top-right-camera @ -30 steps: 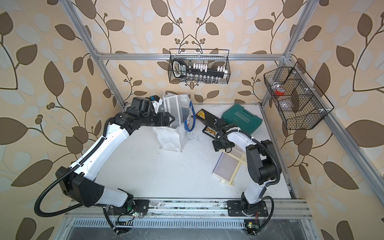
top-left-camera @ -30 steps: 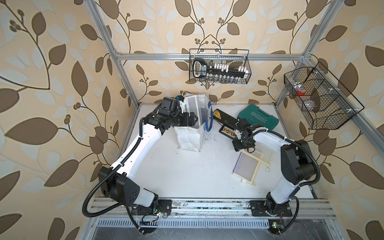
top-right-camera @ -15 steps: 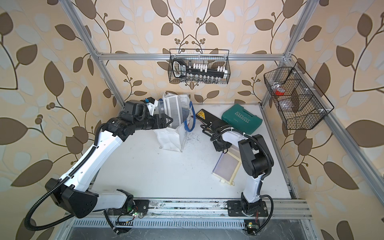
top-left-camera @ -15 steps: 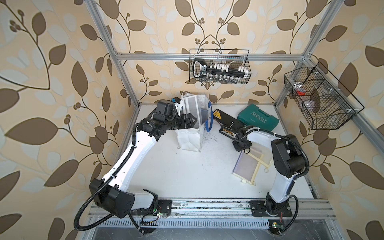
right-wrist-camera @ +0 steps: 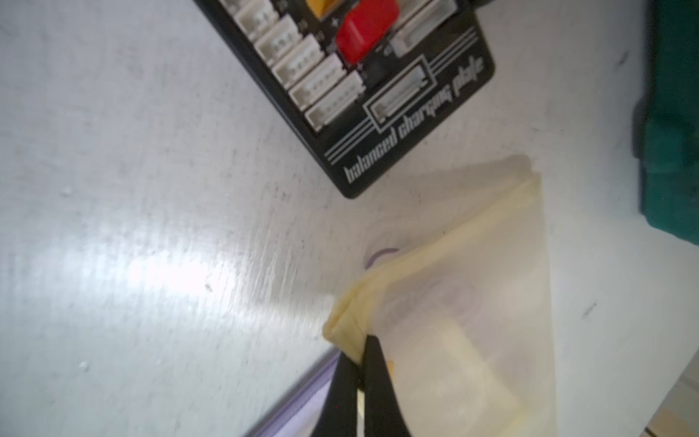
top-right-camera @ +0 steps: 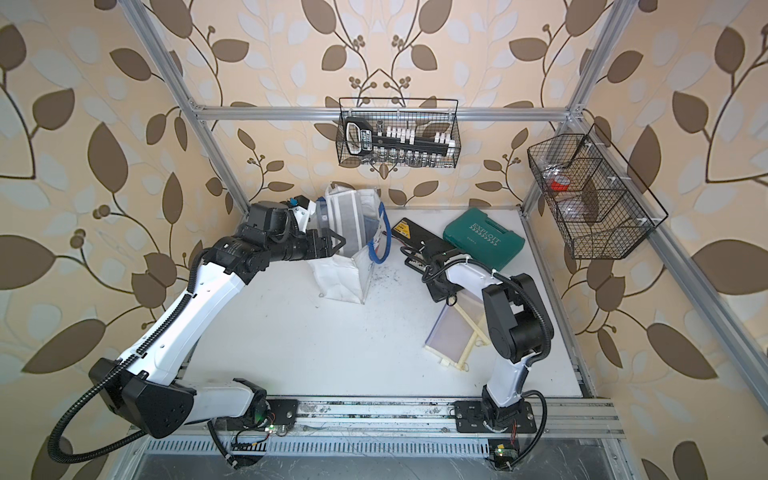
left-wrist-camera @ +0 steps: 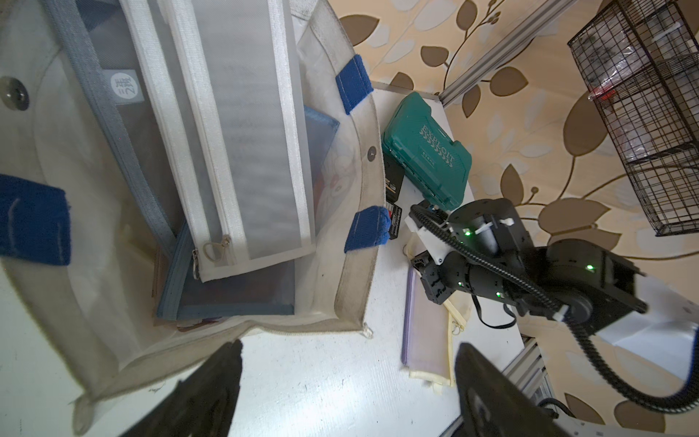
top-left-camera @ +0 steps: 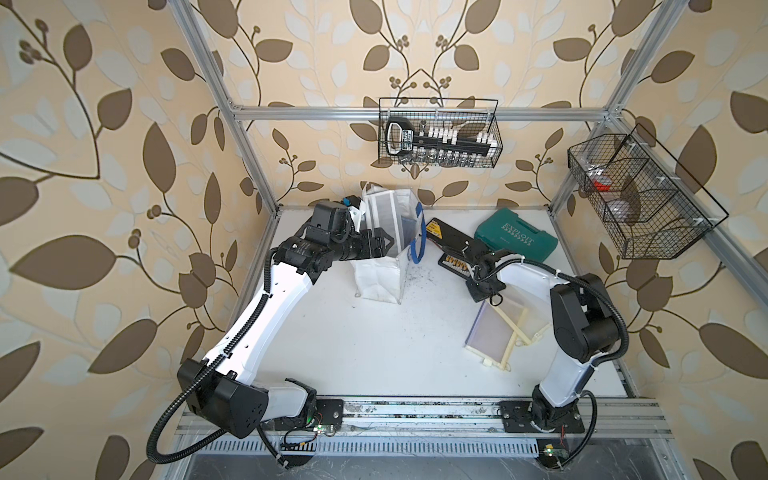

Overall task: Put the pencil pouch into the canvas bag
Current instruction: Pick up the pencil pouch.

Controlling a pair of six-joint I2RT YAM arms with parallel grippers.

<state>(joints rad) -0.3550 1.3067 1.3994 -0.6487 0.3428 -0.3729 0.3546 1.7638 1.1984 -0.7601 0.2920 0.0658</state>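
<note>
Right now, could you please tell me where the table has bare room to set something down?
The largest bare patch is the white table bordered by the canvas bag, the left arm, the front rail and the purple pouch. The back right is crowded: charging board, green case and right gripper, shut on the yellow pouch, sit close together.

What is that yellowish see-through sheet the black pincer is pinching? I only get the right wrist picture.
Observer: The right pincer grips one corner of a flat mesh pencil pouch. In both top views the pouch overlaps a purple pouch on the table.
Visitor: Where should it go?
Observer: Into the canvas bag, which stands upright across the table, beside the open left pincer.
</note>
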